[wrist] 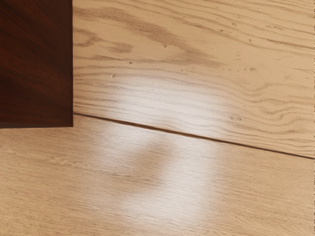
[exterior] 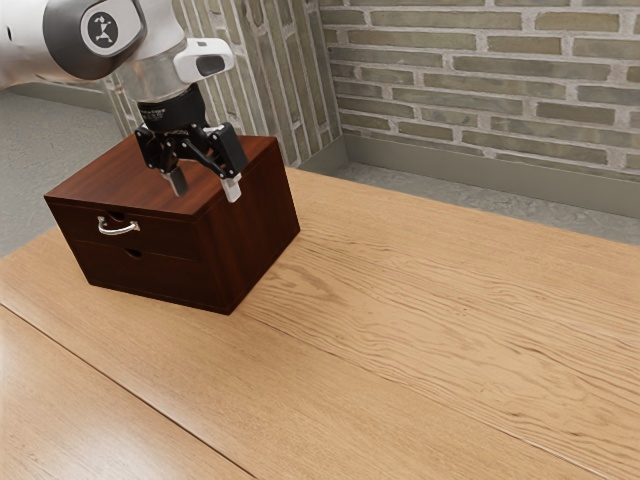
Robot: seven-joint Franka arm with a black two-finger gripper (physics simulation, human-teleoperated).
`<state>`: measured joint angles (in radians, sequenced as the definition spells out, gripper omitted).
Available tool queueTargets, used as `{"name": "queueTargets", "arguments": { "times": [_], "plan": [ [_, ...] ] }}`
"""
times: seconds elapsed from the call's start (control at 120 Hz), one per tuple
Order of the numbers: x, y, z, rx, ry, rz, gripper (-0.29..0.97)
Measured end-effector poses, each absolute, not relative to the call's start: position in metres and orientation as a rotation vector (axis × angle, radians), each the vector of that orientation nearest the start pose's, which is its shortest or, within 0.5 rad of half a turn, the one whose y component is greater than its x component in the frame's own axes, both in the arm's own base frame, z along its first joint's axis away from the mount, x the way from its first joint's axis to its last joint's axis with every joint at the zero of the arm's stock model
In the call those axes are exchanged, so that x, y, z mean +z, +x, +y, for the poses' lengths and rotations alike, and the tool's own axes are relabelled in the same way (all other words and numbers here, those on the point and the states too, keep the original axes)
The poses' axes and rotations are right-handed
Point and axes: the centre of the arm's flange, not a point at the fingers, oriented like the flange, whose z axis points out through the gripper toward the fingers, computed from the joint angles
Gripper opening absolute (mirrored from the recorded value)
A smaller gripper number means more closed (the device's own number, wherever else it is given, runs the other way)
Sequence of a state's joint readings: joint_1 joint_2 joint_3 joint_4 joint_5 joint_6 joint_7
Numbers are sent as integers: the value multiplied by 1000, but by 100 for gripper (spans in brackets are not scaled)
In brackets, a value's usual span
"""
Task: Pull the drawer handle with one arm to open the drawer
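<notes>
End effector: fingers spread wide, holding nothing, hovering just above the top of the dark wooden cabinet, touching nothing. Cabinet sits at the far left of the worktop. Silver drawer handle is on the upper drawer, whose front looks flush.

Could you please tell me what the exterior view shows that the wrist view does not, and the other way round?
Exterior view's own: the open gripper above the cabinet top, the silver handle on the upper drawer front, and the brick wall. Wrist view's own: a pale sheen on the table beside a cabinet corner, seen from above. Shared: the dark cabinet, the table and its board seam.
</notes>
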<state>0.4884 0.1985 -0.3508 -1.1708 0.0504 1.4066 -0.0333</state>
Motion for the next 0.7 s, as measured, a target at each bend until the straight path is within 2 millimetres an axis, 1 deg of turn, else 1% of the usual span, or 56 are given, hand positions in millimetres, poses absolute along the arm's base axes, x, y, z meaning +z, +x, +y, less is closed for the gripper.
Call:
{"name": "queueTargets", "arguments": {
  "times": [0.033,0.108,0.167,0.2,0.3,0.35,0.408,0.433,0.5,0.533,0.567,0.6,0.625,0.65,0.7],
  "plan": [
    [686,580,116,-78,-3147,-304,68],
    [684,579,128,-74,-3163,-342,68],
    [684,578,130,-76,-3171,-348,68],
    [690,576,129,-92,-3170,-348,68],
    [739,551,117,-228,-3141,-337,68],
    [753,543,111,-267,-3134,-327,68],
    [781,527,105,-335,-3120,-323,68],
    [794,516,103,-366,-3107,-328,68],
    [829,479,94,-425,-3070,-383,68],
    [838,466,91,-427,-3061,-428,68],
    [842,456,91,-413,-3055,-491,68],
    [843,449,99,-392,-3042,-584,68],
    [842,443,112,-373,-3024,-677,68],
    [842,436,130,-353,-2997,-788,68],
    [838,419,172,-309,-2914,-1031,68]
  ]
}}
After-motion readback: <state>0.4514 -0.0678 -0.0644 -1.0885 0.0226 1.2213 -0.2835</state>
